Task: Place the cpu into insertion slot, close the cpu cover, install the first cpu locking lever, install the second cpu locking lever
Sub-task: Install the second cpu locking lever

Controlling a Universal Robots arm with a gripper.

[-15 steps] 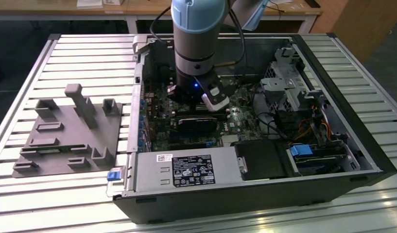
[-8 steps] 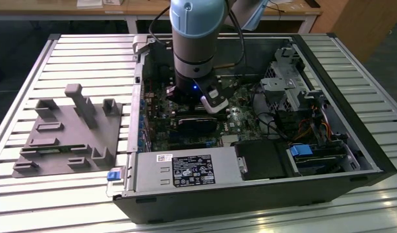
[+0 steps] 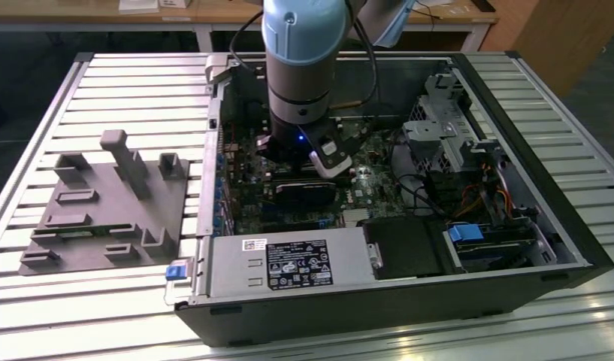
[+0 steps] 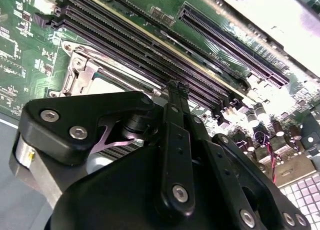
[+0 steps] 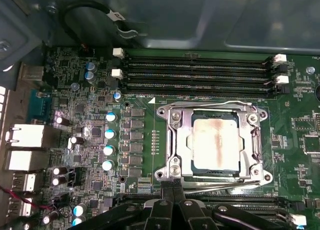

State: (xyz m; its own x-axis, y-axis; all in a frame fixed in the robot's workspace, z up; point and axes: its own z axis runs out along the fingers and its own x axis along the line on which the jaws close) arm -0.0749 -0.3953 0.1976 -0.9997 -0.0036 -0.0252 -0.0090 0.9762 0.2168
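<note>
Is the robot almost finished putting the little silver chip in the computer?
Partly. In the first wrist view the cpu already sits in the insertion slot, and the cpu cover lies closed over it like a frame. The gripper is shut and holding nothing, its tips right at the socket's edge. I can't tell whether either locking lever is fastened, so those two steps may still be left.

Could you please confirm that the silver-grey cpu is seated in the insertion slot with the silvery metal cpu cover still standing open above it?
Not quite: in the first wrist view the silvery metal cpu cover lies closed, flat around the silver-grey cpu, which is indeed seated in the insertion slot.
</note>
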